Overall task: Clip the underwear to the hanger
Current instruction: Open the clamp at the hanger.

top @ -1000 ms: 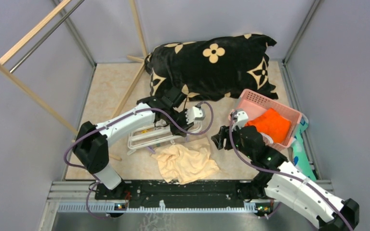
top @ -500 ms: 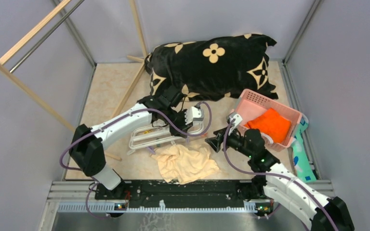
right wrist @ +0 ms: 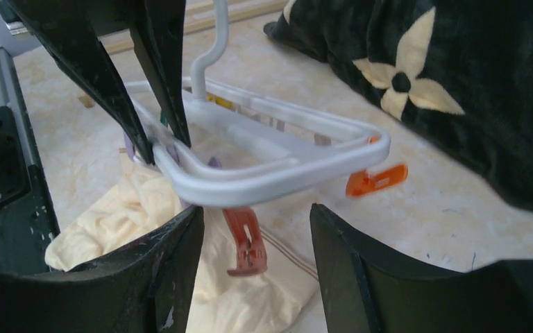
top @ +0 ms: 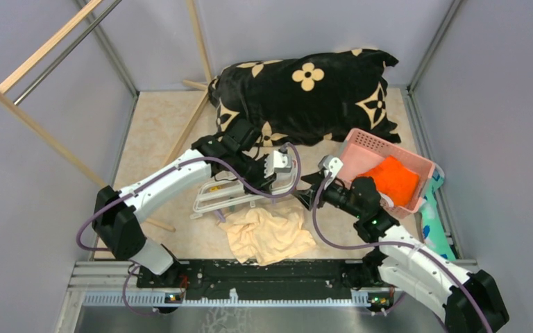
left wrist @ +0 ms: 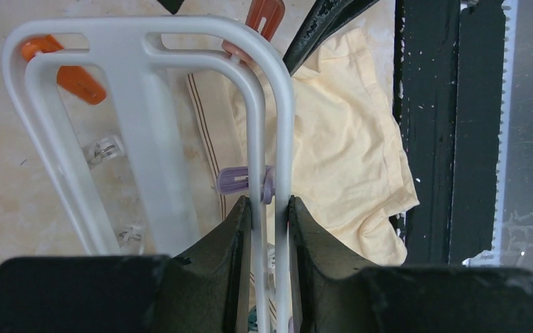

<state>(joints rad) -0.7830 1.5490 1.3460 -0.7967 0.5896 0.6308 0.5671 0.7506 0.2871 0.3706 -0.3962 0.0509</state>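
Pinches the near rail of the hanger (top: 239,196) in the narrow left gripper (left wrist: 269,205), with the frame's right end raised. Holds the right gripper (right wrist: 253,222) parted at that end, jaws either side of a dangling red clip (right wrist: 246,239) and not closed on it. Has the underwear (top: 267,232) crumpled just below the hanger's near side, apart from both grippers.
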